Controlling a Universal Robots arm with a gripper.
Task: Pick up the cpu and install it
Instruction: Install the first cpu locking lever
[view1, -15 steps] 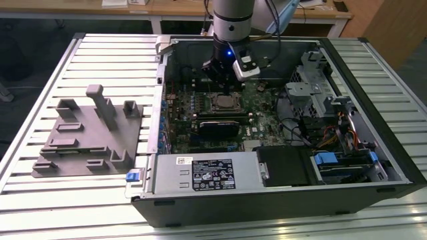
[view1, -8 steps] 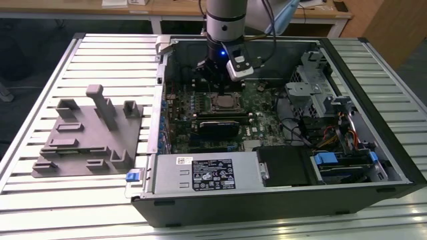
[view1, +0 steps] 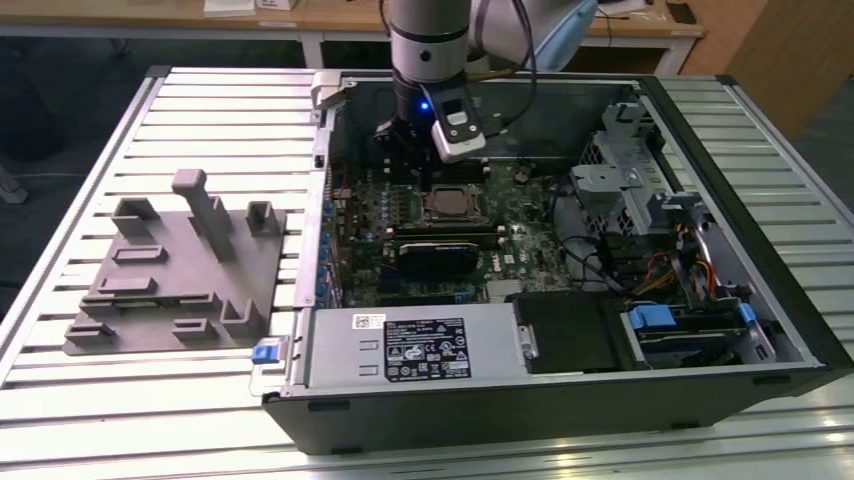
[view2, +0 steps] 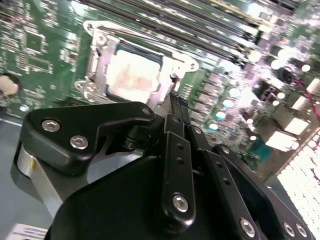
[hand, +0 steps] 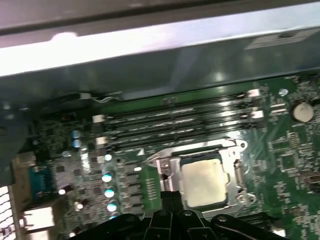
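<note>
Exterior view, from its left: a grey plate lies on the table just beside the computer case. Inside the case, near its middle, the cpu sits flat in the socket. In the second wrist view the gripper hangs inside the case near the cpu, fingers closed together, holding nothing.
</note>
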